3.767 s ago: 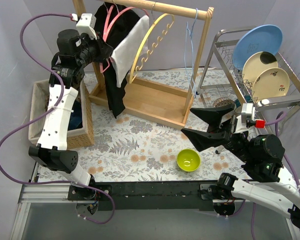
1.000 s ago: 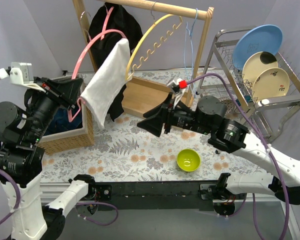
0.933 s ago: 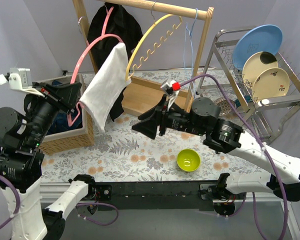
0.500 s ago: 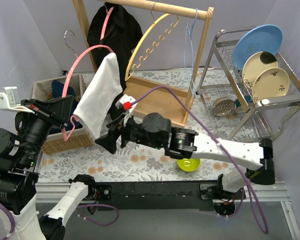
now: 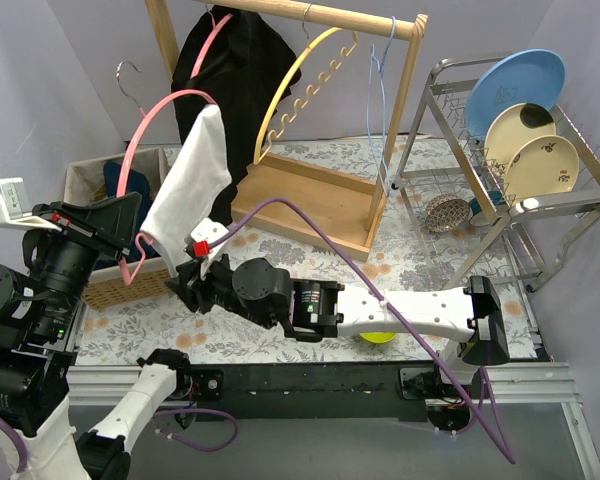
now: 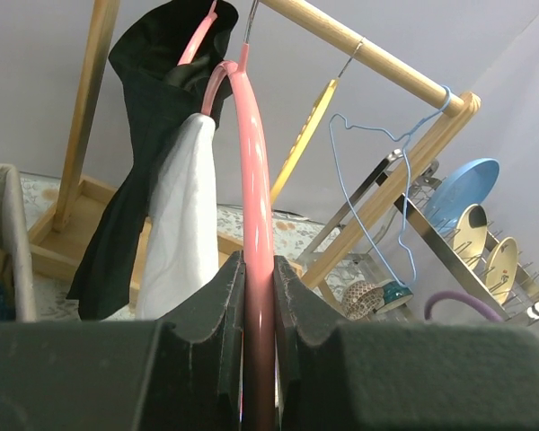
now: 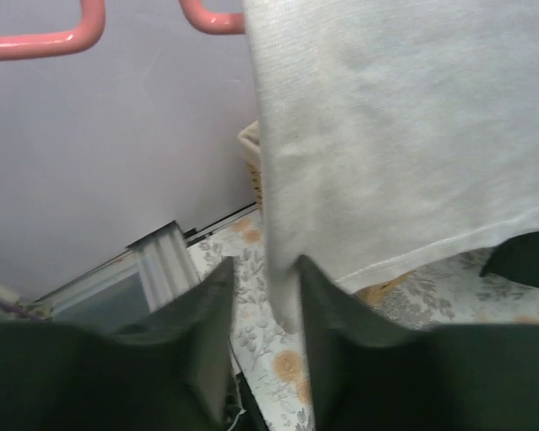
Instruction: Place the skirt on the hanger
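A white skirt (image 5: 190, 190) hangs draped over one arm of a pink hanger (image 5: 145, 130). My left gripper (image 5: 130, 225) is shut on the hanger's bare arm; in the left wrist view the pink bar (image 6: 256, 224) runs up between the closed fingers of that gripper (image 6: 259, 301), with the skirt (image 6: 184, 224) hanging behind. My right gripper (image 5: 185, 280) reaches in low under the skirt. In the right wrist view the skirt's (image 7: 404, 135) lower corner hangs between its parted fingers (image 7: 262, 314), brushing the right finger, with a gap on the left. The hanger's ends (image 7: 36, 40) show above.
A wooden rack (image 5: 325, 15) stands at the back with a black garment (image 5: 235, 80), a yellow hanger (image 5: 290, 90) and a blue wire hanger (image 5: 380, 70). A wicker basket (image 5: 100, 285) sits at the left. A green bowl (image 5: 380, 336) peeks from under the right arm. A dish rack (image 5: 520, 205) holds plates.
My right arm has swept left across the table to the skirt's lower corner, and its jaws have narrowed. The left arm has brought the hanger and skirt higher and leftward.
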